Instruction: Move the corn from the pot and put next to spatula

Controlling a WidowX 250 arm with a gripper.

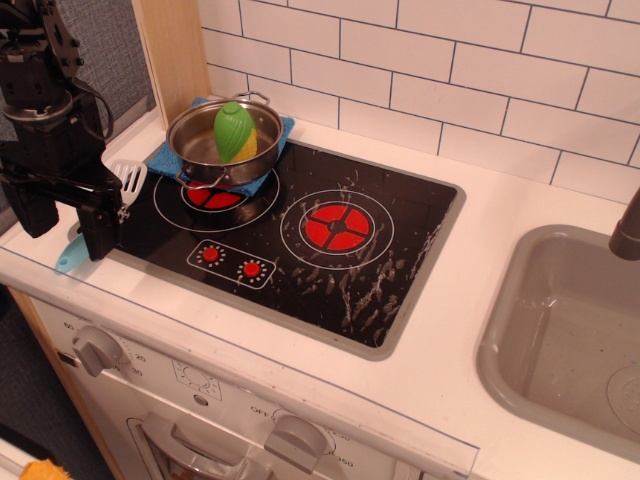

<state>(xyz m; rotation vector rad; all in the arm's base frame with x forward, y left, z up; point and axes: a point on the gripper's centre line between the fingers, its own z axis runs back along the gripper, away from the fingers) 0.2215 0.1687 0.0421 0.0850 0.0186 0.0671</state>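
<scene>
The corn [233,130], with a bright green husk and a yellow base, stands tilted inside the shiny steel pot [200,150] at the back left of the stove. The spatula [130,180] lies left of the pot; its white slotted head shows, and the tip of its light blue handle pokes out lower down. My black gripper [68,238] hangs at the left edge over the spatula's handle. It is open and empty, well left of the pot. It hides the middle of the spatula.
A blue cloth [165,156] lies under the pot. The black cooktop [330,260] has two red burners. A grey sink [570,320] is at the right. A wooden panel [170,50] and a tiled wall stand behind.
</scene>
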